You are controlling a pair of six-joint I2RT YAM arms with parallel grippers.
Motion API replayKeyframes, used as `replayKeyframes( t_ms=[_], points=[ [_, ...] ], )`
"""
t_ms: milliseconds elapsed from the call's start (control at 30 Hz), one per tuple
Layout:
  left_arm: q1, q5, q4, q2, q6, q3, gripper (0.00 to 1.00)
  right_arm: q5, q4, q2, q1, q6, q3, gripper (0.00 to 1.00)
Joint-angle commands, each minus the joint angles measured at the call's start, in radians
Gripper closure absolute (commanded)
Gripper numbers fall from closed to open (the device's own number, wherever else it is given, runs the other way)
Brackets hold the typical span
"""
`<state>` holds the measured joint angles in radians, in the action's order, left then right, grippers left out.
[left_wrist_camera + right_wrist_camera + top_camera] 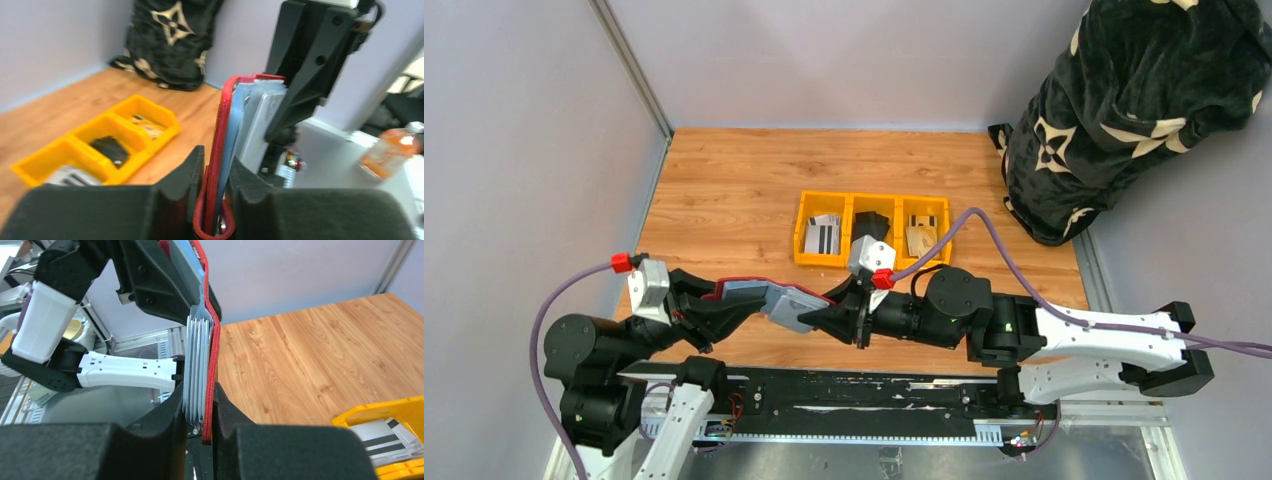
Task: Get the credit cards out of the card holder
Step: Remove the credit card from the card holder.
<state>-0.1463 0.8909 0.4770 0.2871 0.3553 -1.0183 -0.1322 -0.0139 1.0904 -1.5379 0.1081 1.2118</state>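
The left end effector point(720, 308) is clamped on one end of the dark red leather-look card holder point(774, 298), which is held on edge over the near side of the wooden bench point(724, 200). The right end effector point(829, 318) grips the other end, pinching the pale blue-grey sleeves point(196, 365) against the cover. Beyond, a yellow three-part plastic bin point(820, 262) holds white striped credit cards point(822, 236) in its left compartment and tan cards point(921, 238) in its right.
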Motion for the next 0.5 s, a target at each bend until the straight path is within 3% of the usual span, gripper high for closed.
replayKeyframes(
  t_ms=[0, 100, 167, 300, 367, 467],
  points=[
    [0.002, 0.163, -0.084, 0.064, 0.18, -0.006, 0.83, 0.247, -0.1, -0.052, 0.049, 0.015, -0.04, 1.0],
    [0.002, 0.201, -0.121, 0.075, 0.224, -0.003, 0.92, 0.352, -0.145, -0.081, 0.13, 0.087, -0.096, 0.99],
    [0.001, 0.214, -0.12, 0.079, 0.226, -0.004, 0.99, 0.432, -0.192, -0.097, 0.193, 0.139, -0.134, 0.9],
    [0.002, 0.217, -0.108, 0.083, 0.22, -0.011, 1.0, 0.544, -0.236, -0.101, 0.253, 0.153, -0.155, 0.45],
    [0.002, 0.227, -0.102, 0.088, 0.222, -0.012, 1.0, 0.565, -0.189, -0.08, 0.255, 0.12, -0.113, 0.34],
    [0.002, 0.245, -0.048, 0.105, 0.172, -0.03, 1.0, 0.611, -0.082, -0.019, 0.259, 0.045, -0.014, 0.27]
  ],
)
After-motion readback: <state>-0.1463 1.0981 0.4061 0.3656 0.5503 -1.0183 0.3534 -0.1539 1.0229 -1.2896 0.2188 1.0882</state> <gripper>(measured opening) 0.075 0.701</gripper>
